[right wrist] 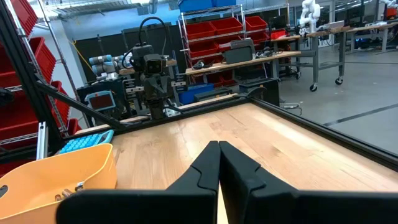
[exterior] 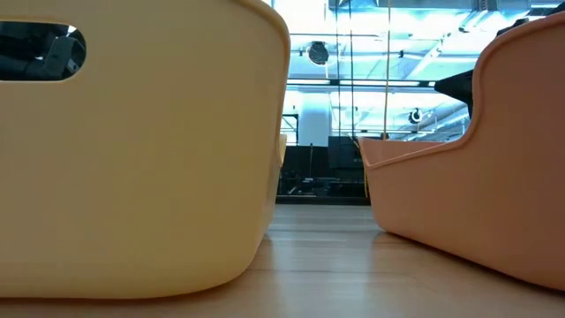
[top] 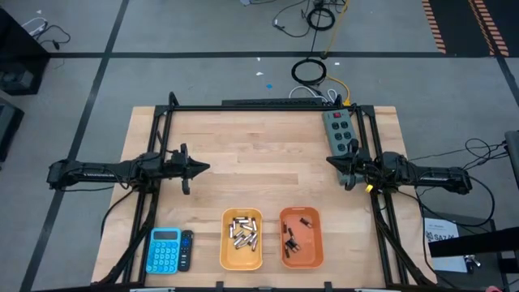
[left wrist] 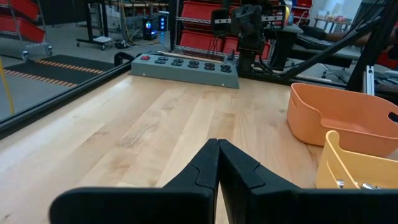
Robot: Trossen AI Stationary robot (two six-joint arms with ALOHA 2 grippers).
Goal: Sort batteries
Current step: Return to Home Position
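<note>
Up against the low camera: wall of yellow bin (exterior: 141, 177), with orange bin (exterior: 477, 203) alongside, not touching, a narrow lane of bare counter (exterior: 318, 256) between.

Left tool (left wrist: 218, 144) pressed together, tips meeting, nothing clamped, hovering over the counter's left part and pointing across toward the right arm (left wrist: 249, 31). Right tool (right wrist: 218, 144) likewise together and empty, close to the counter's right edge, facing back at the left tool.

Wide stretch of bare wood between the two tools, open for moving. Black frame rails (top: 268, 106) along the far edge and down both sides. Grey power strip (top: 340, 131) just beside the right tool, on its far side, lying along the right rail.

Both bins nearer the front edge than either tool, set side by side between them: yellow closer to the left tool, orange closer to the right tool.

Silvery batteries (top: 242, 233) heaped loosely in the yellow bin. Smaller dark batteries (top: 293, 238) scattered in the orange bin.

Blue calculator (top: 165, 250) with a small dark device (top: 186, 250) just beside it, at the front edge, back from the left tool's tips and apart from the yellow bin.
</note>
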